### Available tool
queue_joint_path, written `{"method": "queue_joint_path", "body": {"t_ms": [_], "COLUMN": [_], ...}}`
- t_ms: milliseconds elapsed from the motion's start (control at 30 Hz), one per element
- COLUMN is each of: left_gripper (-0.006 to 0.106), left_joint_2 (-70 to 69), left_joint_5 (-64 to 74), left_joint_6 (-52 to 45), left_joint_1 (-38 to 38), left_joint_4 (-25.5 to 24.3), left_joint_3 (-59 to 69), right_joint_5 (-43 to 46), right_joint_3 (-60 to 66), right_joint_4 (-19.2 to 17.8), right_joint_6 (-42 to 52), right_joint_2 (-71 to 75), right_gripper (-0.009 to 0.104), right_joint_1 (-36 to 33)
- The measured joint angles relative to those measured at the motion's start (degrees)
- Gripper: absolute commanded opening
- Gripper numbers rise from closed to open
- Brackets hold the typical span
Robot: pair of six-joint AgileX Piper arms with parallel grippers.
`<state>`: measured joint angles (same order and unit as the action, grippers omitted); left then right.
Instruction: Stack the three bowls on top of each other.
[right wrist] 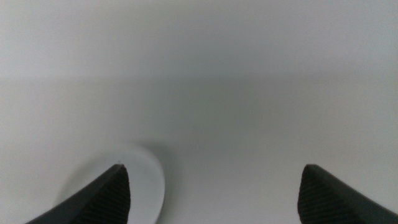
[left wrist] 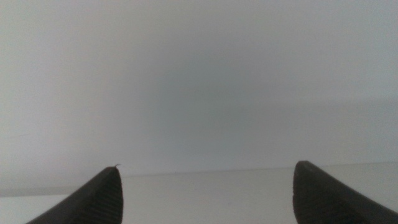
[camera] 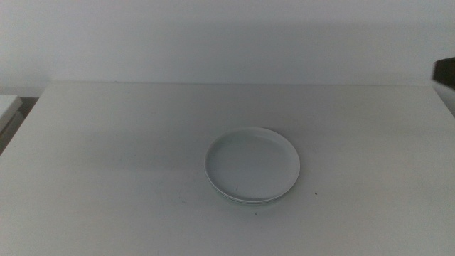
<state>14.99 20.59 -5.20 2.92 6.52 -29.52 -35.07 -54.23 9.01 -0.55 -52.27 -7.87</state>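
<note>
Mid-table: bowls (camera: 252, 165) nested in 1 stack on table (camera: 106, 156) | left gripper (left wrist: 205, 193) and right gripper (right wrist: 211, 193) spread wide, empty, withdrawn | stacking looks finished; next: only confirm stack sits steady

bowls (camera: 252, 166) stacked | mid-table (camera: 106, 142), slightly right of centre

A white table (camera: 106, 156) carries a stack of bowls (camera: 252, 165) near its middle

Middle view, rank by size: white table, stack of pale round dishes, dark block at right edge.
1. white table
2. stack of pale round dishes
3. dark block, though the frame crops it
</note>
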Motion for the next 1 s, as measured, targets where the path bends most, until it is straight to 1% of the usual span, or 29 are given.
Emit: {"method": "queue_joint_path", "body": {"t_ms": [67,133,200,267,367,433,533,667,833,1000], "left_gripper": [0.094,0.094,0.094,0.094,0.094,0.094,0.094,0.094,0.094,0.094], "left_joint_2": [-1.1,-3.0,-5.8,-9.1,-13.7,-14.6,-14.7,-14.7,-14.7,-14.7], "left_joint_5": [0.0,-1.0,-2.4,-2.8,-2.6,-2.7,-3.7,-5.9,-7.9,-10.2], "left_joint_6": [0.0,0.1,0.1,0.1,0.1,0.1,0.1,0.1,0.2,0.2], "left_joint_1": [0.0,0.0,0.0,0.0,0.0,0.0,0.0,0.0,0.0,0.0], "left_joint_4": [0.0,0.3,2.2,4.3,5.1,4.1,2.8,2.5,2.2,2.1], "left_joint_3": [0.6,2.3,5.6,9.6,15.9,19.6,23.6,26.8,29.3,29.5], "right_joint_5": [5.0,14.1,22.1,25.8,22.8,20.3,19.5,19.4,19.9,21.0], "right_joint_3": [3.4,10.2,19.1,26.9,37.1,42.7,48.8,52.9,54.0,54.0], "right_joint_4": [-0.6,-1.1,-1.5,-1.6,-2.3,-3.6,-4.9,-6.5,-6.4,-6.3], "right_joint_6": [0.0,0.0,0.0,0.0,0.0,0.0,0.0,0.0,0.0,0.0], "right_joint_2": [4.1,9.9,16.0,23.2,32.7,38.6,45.7,51.4,51.9,52.1], "right_gripper": [0.092,0.092,0.092,0.092,0.092,0.092,0.092,0.092,0.092,0.092], "right_joint_1": [0.0,0.0,0.0,0.0,0.0,0.0,0.1,2.0,5.7,6.3]}}
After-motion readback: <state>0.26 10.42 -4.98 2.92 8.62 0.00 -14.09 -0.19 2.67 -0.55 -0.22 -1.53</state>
